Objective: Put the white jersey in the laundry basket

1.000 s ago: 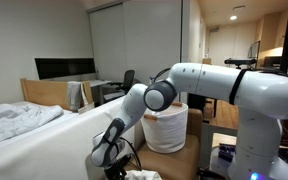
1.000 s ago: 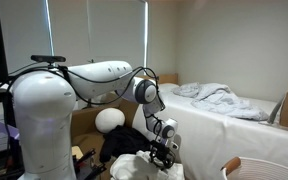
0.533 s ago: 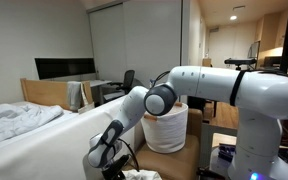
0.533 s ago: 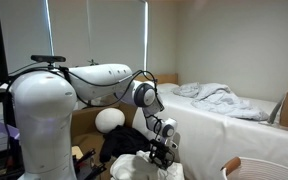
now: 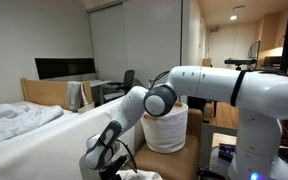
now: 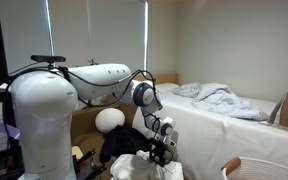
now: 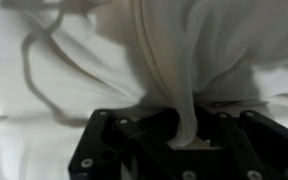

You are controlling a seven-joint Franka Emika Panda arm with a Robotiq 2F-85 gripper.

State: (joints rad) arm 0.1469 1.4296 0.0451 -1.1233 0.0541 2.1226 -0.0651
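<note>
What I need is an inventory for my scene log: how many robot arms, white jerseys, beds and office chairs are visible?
robot arm: 1
white jersey: 1
bed: 1
office chair: 1
Total: 4

An exterior view stands near, with the bed (image 5: 29, 135) left of the arm (image 5: 224, 85); an exterior view facing the opposite way puts the bed (image 6: 234, 125) right of it. Both share these, except the office chair. The wrist view sits very close on the white jersey (image 7: 234, 50).
</note>
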